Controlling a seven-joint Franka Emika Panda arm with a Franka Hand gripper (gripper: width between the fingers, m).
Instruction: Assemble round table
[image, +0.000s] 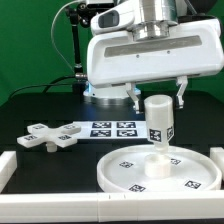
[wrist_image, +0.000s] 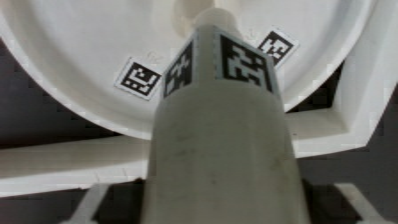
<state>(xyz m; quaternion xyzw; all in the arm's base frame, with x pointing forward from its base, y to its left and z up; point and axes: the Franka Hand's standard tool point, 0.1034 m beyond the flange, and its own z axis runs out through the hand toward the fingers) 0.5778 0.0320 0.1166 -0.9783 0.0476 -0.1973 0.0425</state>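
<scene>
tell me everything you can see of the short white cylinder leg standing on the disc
The short white plastic cylinder leg stands upright on the middle of the large white rimmed disc, its lower end touching it. It looks smooth and matte, with black-and-white square tags on its side. The gripper is closed on it, fingers either side of its top.
</scene>
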